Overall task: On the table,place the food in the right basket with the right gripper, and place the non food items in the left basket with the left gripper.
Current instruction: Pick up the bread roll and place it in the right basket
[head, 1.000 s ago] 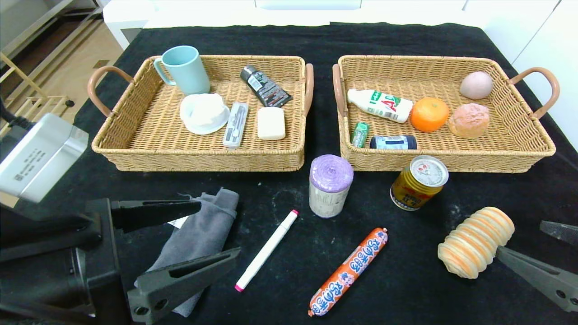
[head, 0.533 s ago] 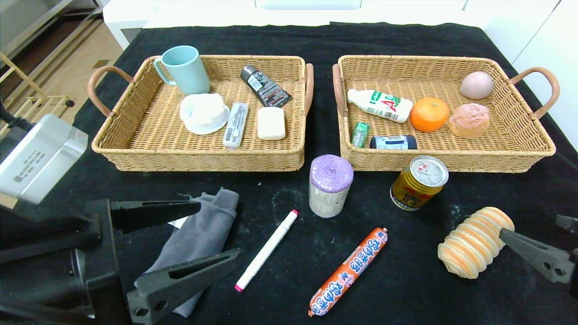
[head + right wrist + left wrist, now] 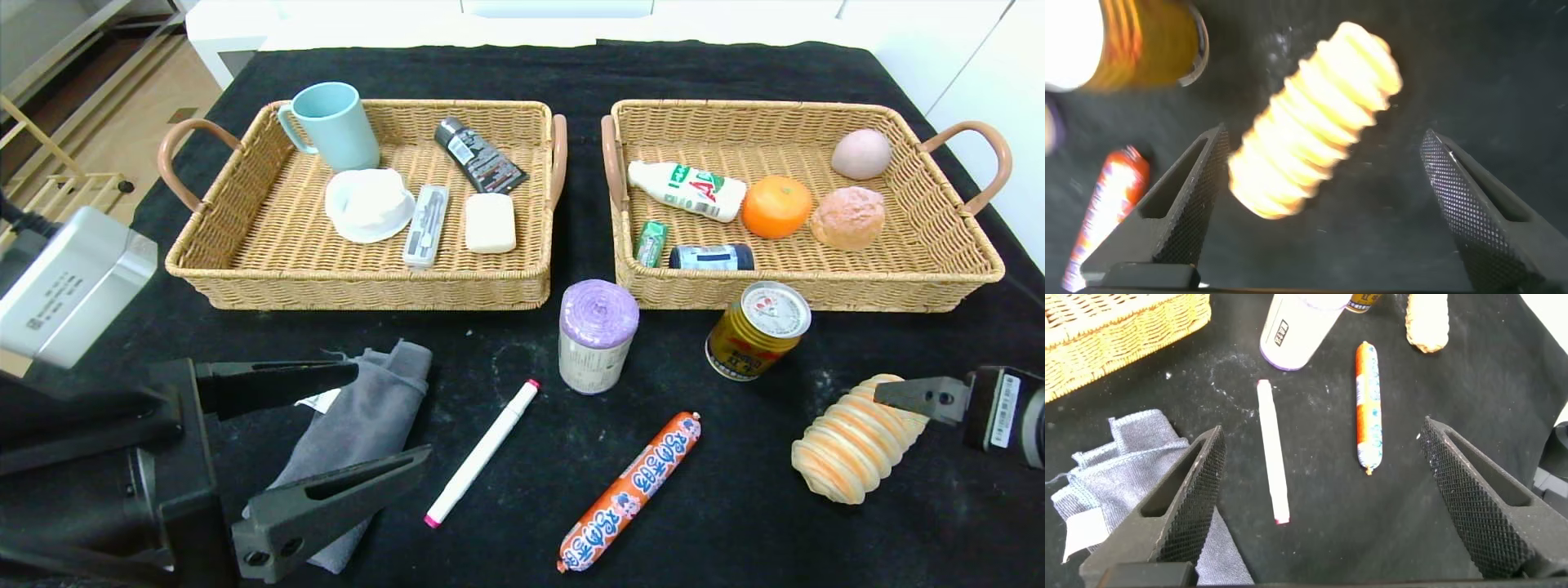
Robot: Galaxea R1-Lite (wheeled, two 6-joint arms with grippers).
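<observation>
The right gripper [image 3: 902, 392] has moved. A second ago it sat at the table's right edge, beside the roll [image 3: 859, 438]. Now it has swung down and over, and it hangs right above the roll's far end. In the right wrist view the roll [image 3: 1315, 122] lies between the two fingers [image 3: 1180, 208], which are spread wide. They are not touching it yet, as far as I can tell. So the roll is not picked up. It still lies on the table [image 3: 735, 523], in front of the right basket [image 3: 939, 278].

This means the right arm is getting ready to grab the roll first. I think the next step is to go down and squeeze.

The left gripper [image 3: 392, 416] has not moved. It hangs over the towel [image 3: 359, 433] with its jaws wide apart and holds nothing. In the left wrist view the marker [image 3: 1272, 451] lies between its fingers, down on the table.

Nothing else has changed. The can [image 3: 758, 329], the sausage [image 3: 630, 492], the marker [image 3: 482, 451] and the purple roll [image 3: 598, 336] all wait on the table. The left basket [image 3: 367, 290] has other things in it already.
</observation>
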